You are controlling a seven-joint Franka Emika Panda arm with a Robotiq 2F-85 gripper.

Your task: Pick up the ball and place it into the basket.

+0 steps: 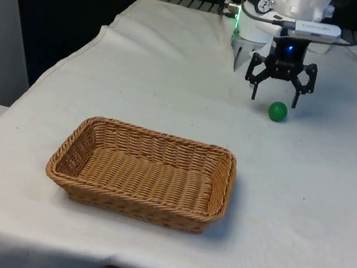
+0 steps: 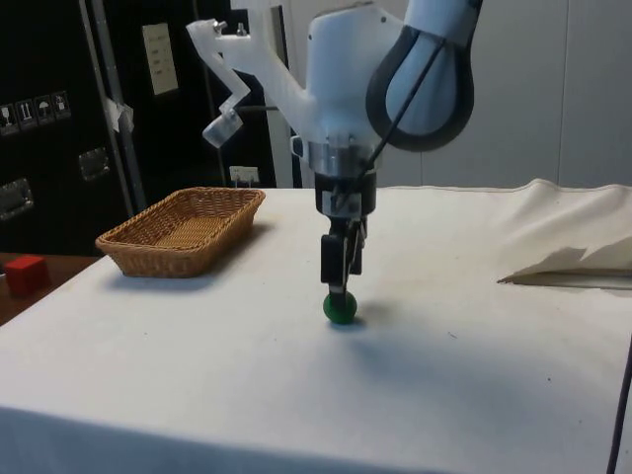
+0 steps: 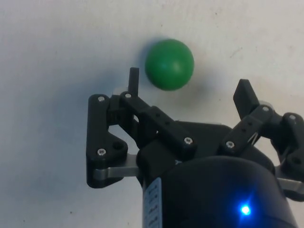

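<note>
Just above the green ball point(image 1: 278, 111), gripper point(image 1: 277, 95) pointing straight down, fingers point(image 3: 246, 95) spread apart with nothing between them. Ball resting on the white cloth of the desk point(image 1: 172, 85), at the far end toward the front view's right, not touched by either finger. From the wrist, ball point(image 3: 169, 64) seen slightly beyond the fingertips, nearer one finger than the other. From the side, gripper point(image 2: 341, 279) hanging right over the ball point(image 2: 340, 308), tips close to its top. Wicker basket point(image 1: 74, 151) well apart from the ball, nearer the front edge of the desk, holding nothing.
</note>
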